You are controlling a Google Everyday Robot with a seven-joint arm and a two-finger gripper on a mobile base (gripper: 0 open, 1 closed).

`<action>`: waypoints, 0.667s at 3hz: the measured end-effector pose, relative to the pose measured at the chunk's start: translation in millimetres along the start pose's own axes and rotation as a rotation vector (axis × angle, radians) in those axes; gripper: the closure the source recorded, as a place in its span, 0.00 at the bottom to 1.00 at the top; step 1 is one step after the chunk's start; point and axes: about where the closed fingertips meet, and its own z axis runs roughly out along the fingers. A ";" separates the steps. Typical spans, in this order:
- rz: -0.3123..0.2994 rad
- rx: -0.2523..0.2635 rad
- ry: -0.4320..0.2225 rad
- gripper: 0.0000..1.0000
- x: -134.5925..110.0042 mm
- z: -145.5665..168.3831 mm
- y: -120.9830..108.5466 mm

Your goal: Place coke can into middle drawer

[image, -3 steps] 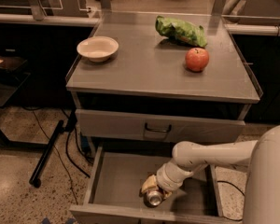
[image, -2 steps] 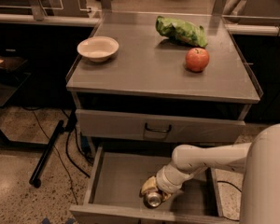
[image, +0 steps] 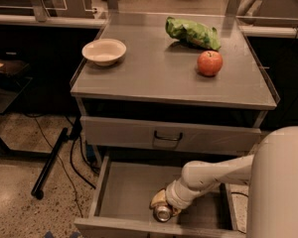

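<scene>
One small red soda can (image: 163, 212) is low inside the wide grey metal drawer (image: 124, 192). The gripper (image: 161, 205) reaches in, its jaws pinching the can, I think so it won't roll away.

A bowl (image: 104, 51) sits near the table (image: 154, 81)'s left edge, an apple (image: 209, 63) before a bag (image: 192, 32) back-right; gripper (image: 161, 206) and coke can (image: 163, 213) occupy the middle drawer (image: 124, 192) below.
</scene>
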 end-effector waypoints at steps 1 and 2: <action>0.012 0.016 -0.049 1.00 -9.2 -0.2 3.0; 0.012 0.022 -0.077 1.00 -15.2 -2.4 6.6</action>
